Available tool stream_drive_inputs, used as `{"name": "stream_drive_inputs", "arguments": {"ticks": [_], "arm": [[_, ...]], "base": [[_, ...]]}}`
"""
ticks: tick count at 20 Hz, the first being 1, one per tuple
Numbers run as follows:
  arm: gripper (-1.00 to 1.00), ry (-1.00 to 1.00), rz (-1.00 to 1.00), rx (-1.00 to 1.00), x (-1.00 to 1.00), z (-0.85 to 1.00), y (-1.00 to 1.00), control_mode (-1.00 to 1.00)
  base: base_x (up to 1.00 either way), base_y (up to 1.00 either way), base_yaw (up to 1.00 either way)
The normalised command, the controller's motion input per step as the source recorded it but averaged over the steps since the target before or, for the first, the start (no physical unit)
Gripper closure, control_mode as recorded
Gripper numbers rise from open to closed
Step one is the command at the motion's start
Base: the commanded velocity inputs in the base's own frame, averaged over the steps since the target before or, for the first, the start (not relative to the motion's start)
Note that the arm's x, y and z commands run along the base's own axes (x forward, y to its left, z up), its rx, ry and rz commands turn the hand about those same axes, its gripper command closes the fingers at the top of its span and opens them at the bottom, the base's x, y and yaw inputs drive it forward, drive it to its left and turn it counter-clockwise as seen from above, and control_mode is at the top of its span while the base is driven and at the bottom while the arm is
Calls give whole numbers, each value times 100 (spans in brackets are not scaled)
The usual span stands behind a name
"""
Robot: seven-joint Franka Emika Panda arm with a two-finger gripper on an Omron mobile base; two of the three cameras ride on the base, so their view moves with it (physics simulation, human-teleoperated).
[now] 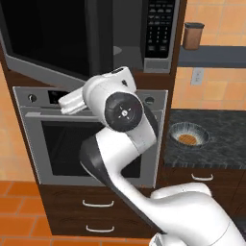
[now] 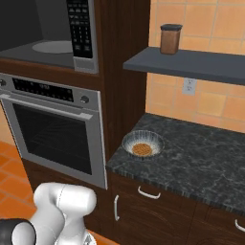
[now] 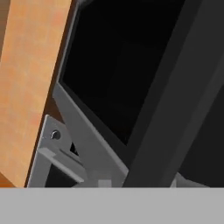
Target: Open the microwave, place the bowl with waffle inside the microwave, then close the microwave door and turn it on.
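Microwave door (image 1: 43,41) swung open; bowl (image 1: 190,135) with waffle (image 1: 188,139) sits on tabletop (image 1: 226,144), well right of the arm. End effector near door's lower edge, its spread can't be told.

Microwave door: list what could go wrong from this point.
1. The microwave door stands swung out to the left, right above the arm; lifting or turning could knock it, or push it partly shut.
2. The bowl sits near the counter's front edge, so a careless reach might shove it off.
3. The waffle lies loose in the bowl; tilting on the lift could slide it out.
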Motion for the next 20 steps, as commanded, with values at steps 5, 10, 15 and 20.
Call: {"name": "stream_drive_inputs", "arguments": {"ticks": [5,10,15,20], "arm": [[-100,-6,0,4,-92,-17,69,-100],[-100,-19,0,35,-100,-35,-87,-100],[-100,-1,-8,47,-100,-40,-100,-100],[-100,13,-2,76,-77,23,-100,-100]], "base": [[0,0,0],[0,0,0],[0,0,0],[0,0,0]]}}
